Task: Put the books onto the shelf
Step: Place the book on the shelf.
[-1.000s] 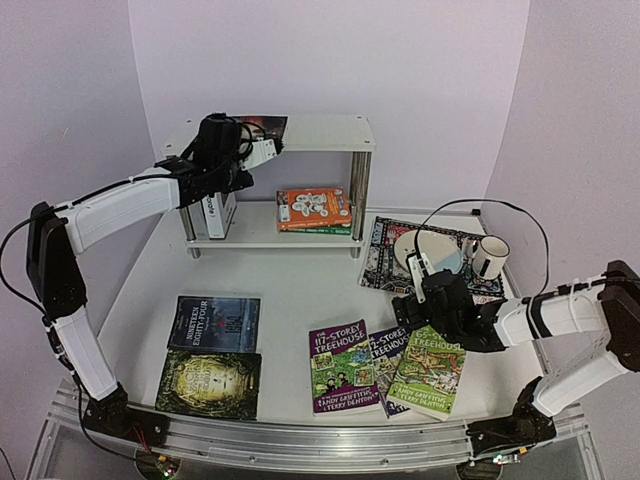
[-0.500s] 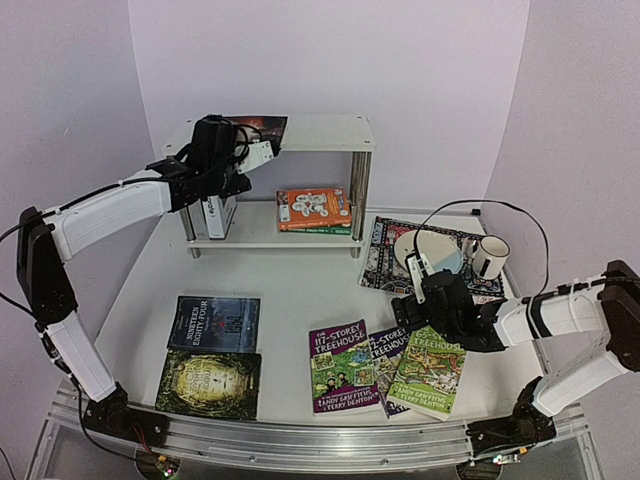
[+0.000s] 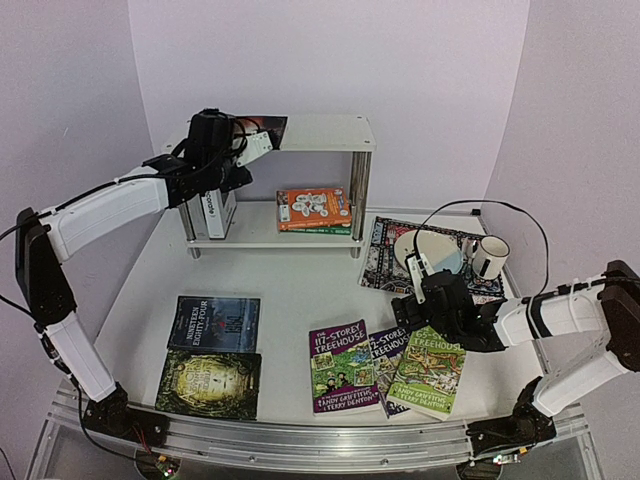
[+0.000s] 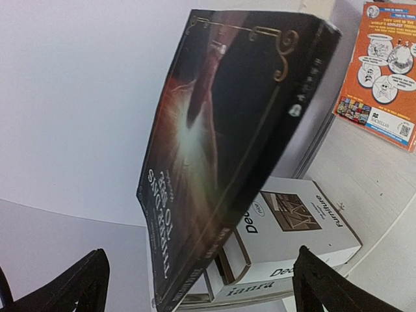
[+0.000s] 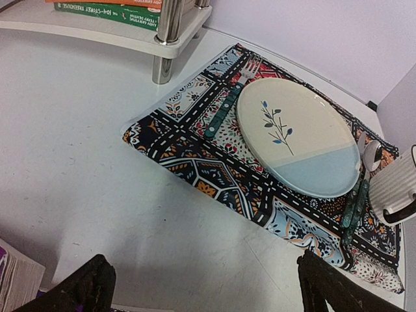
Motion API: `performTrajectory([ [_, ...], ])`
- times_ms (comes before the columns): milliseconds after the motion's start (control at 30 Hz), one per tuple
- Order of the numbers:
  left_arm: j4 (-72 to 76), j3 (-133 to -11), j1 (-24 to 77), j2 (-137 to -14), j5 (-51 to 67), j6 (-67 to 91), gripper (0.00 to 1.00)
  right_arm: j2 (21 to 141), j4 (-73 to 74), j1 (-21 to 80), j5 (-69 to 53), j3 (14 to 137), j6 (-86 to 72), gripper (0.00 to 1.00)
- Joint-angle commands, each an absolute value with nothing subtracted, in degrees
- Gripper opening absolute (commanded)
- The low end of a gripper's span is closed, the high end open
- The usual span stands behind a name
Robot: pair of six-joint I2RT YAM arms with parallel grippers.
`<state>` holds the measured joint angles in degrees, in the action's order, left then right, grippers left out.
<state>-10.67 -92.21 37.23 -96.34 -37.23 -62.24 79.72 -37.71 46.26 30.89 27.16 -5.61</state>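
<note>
One dark book (image 4: 221, 130) lies just ahead of the wide-open left jaws.

Purple paperback (image 3: 343, 367): "117-STOREY TREEHOUSE"; dark book (image 3: 214, 322): title unclear; white hardback (image 4: 299, 224): "Furniture".

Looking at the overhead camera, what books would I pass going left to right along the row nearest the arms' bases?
dark green book → purple 117-Storey Treehouse book → blue Treehouse book, partly tucked under its neighbours → green Treehouse book
</note>
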Motion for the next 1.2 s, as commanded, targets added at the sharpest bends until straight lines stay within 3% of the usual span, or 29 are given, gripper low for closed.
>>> performTrajectory([
  [0,-9.41,-95.95,37.27,-92.34,-38.04,-59.91,1.00,79.25,-37.54,46.01,31.39,28.93,-5.39,0.98],
  [400,-9.36,-93.84,37.50,-85.96,-35.27,-52.96,1.00,79.89,-37.53,46.00,31.20,29.20,-5.36,0.98],
  [700,-9.40,-85.27,37.88,-76.17,-29.47,-45.79,1.00,79.93,-37.51,45.98,31.31,29.24,-5.36,0.98],
  [1167,-9.49,-73.47,37.88,-61.63,-17.64,-19.64,0.99,80.11,-37.47,45.99,31.18,29.38,-5.27,0.98],
])
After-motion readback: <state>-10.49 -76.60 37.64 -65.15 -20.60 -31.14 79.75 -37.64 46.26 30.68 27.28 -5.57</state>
